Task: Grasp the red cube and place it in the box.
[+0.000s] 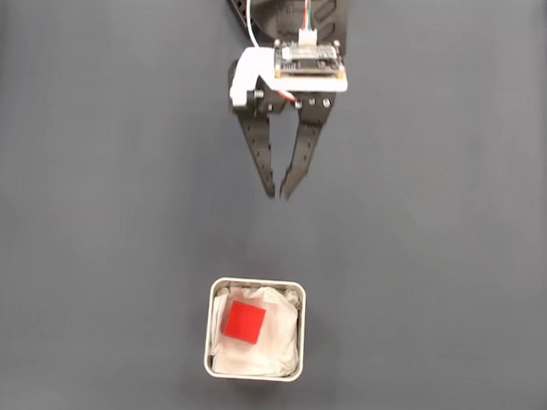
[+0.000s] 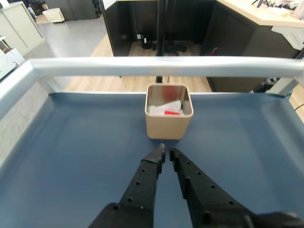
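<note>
The red cube (image 1: 244, 321) lies inside the box (image 1: 301, 290), resting on crumpled white lining, toward the box's left side in the fixed view. In the wrist view a sliver of the red cube (image 2: 171, 113) peeks over the wall of the box (image 2: 164, 127). My gripper (image 1: 279, 192) hangs well above the box in the fixed view, its black fingers nearly touching at the tips and holding nothing. The same gripper (image 2: 166, 152) rises from the bottom edge of the wrist view, tips a short way before the box.
A dark grey mat (image 1: 88, 203) covers the table. A pale metal rail (image 2: 161, 66) runs along the table's far edge in the wrist view, with an office floor and desks beyond it.
</note>
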{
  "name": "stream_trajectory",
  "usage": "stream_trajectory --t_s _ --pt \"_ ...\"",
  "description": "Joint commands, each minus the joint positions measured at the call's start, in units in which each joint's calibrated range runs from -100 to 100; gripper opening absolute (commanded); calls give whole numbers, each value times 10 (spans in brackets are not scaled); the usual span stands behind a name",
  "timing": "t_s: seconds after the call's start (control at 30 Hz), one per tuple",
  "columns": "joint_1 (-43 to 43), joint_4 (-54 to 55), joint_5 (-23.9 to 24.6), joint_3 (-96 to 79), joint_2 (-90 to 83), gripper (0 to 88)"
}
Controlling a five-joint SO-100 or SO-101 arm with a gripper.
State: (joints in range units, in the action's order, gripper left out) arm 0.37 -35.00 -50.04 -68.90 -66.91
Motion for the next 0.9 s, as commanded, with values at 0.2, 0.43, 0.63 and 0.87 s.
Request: stream_trajectory --t_s 0.2,0.43,0.63,0.87 --pt "8 -188 0 -261 -281 0" --pt "9 -348 18 -309 -330 0" --pt "14 -407 22 -309 -330 0" --pt "11 -408 13 -309 -330 1"
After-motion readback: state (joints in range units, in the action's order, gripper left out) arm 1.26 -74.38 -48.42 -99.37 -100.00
